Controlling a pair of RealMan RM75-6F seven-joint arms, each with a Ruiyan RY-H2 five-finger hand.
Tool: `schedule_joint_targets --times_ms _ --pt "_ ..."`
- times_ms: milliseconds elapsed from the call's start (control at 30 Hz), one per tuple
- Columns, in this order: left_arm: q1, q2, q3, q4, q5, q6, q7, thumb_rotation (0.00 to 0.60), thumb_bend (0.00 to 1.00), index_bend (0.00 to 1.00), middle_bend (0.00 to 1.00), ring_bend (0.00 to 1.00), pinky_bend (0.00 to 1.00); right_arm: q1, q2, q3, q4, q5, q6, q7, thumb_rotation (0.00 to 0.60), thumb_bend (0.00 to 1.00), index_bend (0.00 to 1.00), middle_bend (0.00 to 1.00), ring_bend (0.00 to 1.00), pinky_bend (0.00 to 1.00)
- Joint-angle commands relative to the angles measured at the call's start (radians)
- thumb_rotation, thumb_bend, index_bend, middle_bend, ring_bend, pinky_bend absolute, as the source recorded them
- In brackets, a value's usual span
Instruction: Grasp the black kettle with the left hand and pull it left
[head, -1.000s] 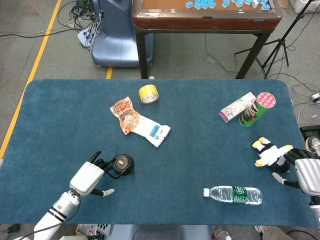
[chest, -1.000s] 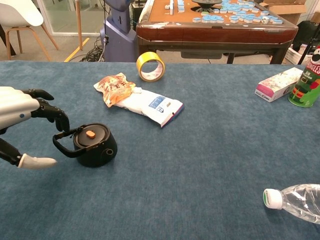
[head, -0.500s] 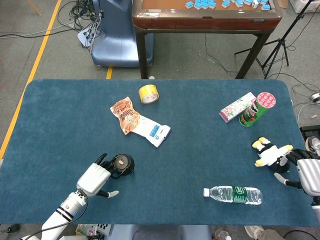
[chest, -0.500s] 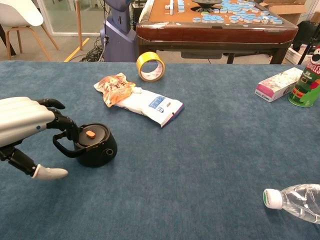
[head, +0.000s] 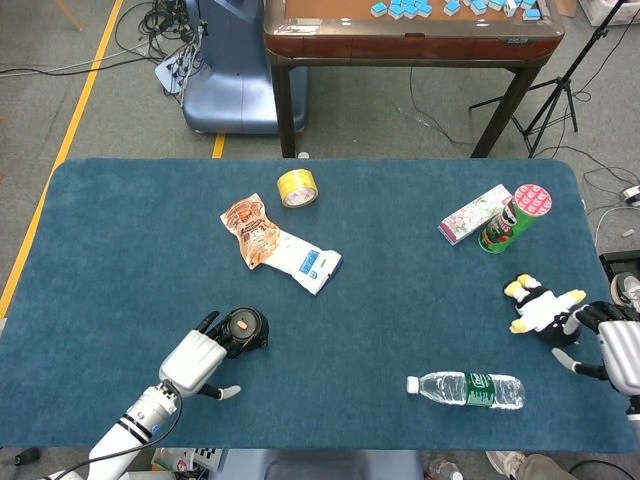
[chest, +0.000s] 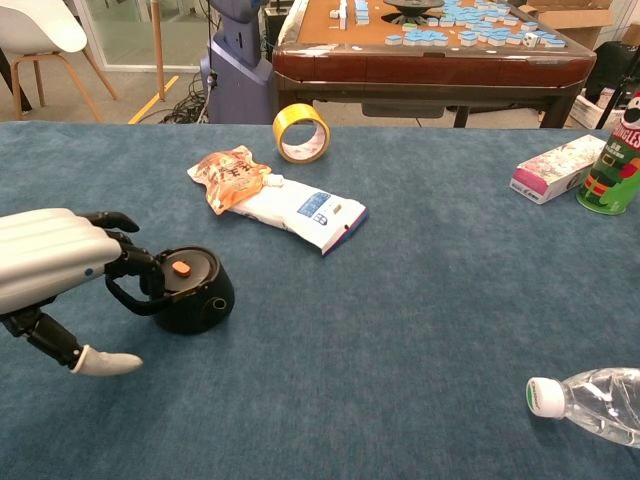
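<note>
The black kettle (head: 245, 328) (chest: 190, 290), small and round with an orange knob on its lid, stands on the blue table (head: 400, 270) near the front left. Its loop handle points toward my left hand (head: 197, 358) (chest: 55, 270). That hand's dark fingers (chest: 135, 262) reach over the handle and touch it, while the thumb (chest: 100, 362) stays spread out below, away from the kettle. My right hand (head: 615, 350) lies at the table's right edge, fingers apart, and holds nothing.
A black, white and yellow plush toy (head: 540, 305) lies just left of the right hand. A water bottle (head: 468, 389) lies at the front. Behind the kettle are an orange pouch (chest: 230, 170), a white packet (chest: 310, 212) and a yellow tape roll (chest: 301, 132). A pink box (head: 474, 213) and a green can (head: 510, 220) stand back right.
My left hand has moved right and forward until its fingers came over the kettle's handle. The kettle has not moved. The right hand has drifted slightly toward the table's edge.
</note>
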Motion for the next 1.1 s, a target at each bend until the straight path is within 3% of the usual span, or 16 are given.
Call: schedule_joint_targets --times_ms 33,633,1100 --pt "-0.002 -0.003 0.002 0.001 0.001 -0.001 0.005 0.277 0.14 0.34 0.33 0.27 0.06 0.0 0.001 0.0 0.0 0.001 -0.001 0.0 0.6 0.18 0.54 0.46 0.28 0.28" --pt "-0.014 -0.019 0.011 0.017 -0.013 -0.018 0.028 0.281 0.14 0.37 0.36 0.28 0.06 0.0 -0.004 0.0 0.01 0.009 -0.014 0.006 0.6 0.18 0.54 0.46 0.28 0.28" --pt "-0.023 -0.031 0.014 0.026 -0.036 -0.029 0.038 0.279 0.14 0.43 0.43 0.34 0.06 -0.003 -0.008 0.0 0.019 0.014 -0.018 0.016 0.6 0.18 0.54 0.46 0.28 0.28"
